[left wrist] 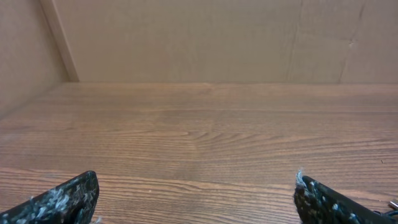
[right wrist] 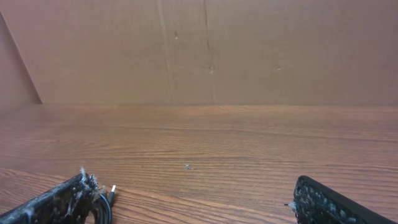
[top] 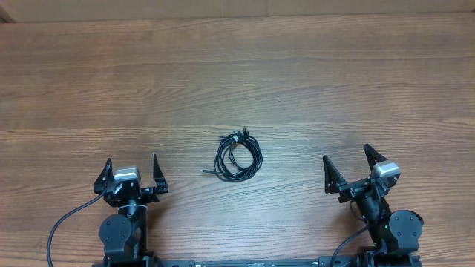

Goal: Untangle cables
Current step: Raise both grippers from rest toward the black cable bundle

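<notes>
- a wood-grain table (top: 297,67) fills the overhead view, and both wrist views show a plain brown cardboard wall (left wrist: 186,37) standing along its far edge.
- the cables (top: 238,156) lie as one small black coil near the middle of the table. they sit between the two arms and a little ahead of them, touching neither.
- a loose end trails out of the coil toward the left arm's side.
- the left gripper (top: 132,160) has its fingers spread wide with nothing between them. the right gripper (top: 346,153) is just as wide and just as empty.
- the step in hand looks to be the first reach to the coil, since nothing is pulled apart yet.
- to do it well, i'd have one gripper pinch the rim of the coil and hold it down. the other should take the loose end and draw it out slowly along the wood, so the loops open instead of tightening.
- the cords are thin and lie flat, so the fingers will likely need to close right at the table surface.
- only the overhead view shows the whole coil and both arms together.
- the right wrist view catches a strand and a small plug (right wrist: 112,189) just beside the finger at its lower left.
- the left wrist view shows bare wood between its fingers, plus a speck at the right edge too small to tell.
</notes>
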You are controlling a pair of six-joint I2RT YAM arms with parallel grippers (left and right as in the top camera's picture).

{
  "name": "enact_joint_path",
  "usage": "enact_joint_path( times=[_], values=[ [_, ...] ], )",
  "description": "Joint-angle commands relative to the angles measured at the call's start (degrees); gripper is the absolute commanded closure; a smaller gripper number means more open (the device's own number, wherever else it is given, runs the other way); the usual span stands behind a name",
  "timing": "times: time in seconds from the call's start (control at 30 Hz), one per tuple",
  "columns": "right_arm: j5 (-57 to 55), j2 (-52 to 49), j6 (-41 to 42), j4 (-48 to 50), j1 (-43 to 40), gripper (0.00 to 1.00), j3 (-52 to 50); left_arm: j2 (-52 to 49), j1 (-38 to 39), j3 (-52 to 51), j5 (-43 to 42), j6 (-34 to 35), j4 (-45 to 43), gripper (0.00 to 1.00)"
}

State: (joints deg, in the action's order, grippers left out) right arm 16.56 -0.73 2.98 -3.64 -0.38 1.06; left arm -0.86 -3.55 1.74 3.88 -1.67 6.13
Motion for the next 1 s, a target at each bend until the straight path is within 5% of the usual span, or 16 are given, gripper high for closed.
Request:
enact_joint_path(
  times=[0.0,0.33,0.5,0.7,0.97],
  values=[
    [0.1,0.6,0.2,0.3,-0.1,0.0,-0.6,0.6,0.2,-0.5,0.1,-0.5,-0.2,0.0],
    [-1.9,0.6,0.2,0.3,-0.1,0.0,-0.6,0.6,0.2,-0.5,0.1,-0.5,-0.2,0.0],
    [18.4,0.6,0.5,4.2,0.0,0.0,-0.6,0.6,0.2,-0.5,3.7,-8.2,-0.4,0.0],
    [36.5,0.6,0.5,10.7,0.0,0.0,-0.6,0.6,0.2,-0.5,2.6,-8.4,-0.6,0.0],
    [37.0,0.6,15.1,26.4,0.0,0.0,-0.5,0.6,0.2,-0.5,-30.1,6.4,-10.2,0.0]
  ],
)
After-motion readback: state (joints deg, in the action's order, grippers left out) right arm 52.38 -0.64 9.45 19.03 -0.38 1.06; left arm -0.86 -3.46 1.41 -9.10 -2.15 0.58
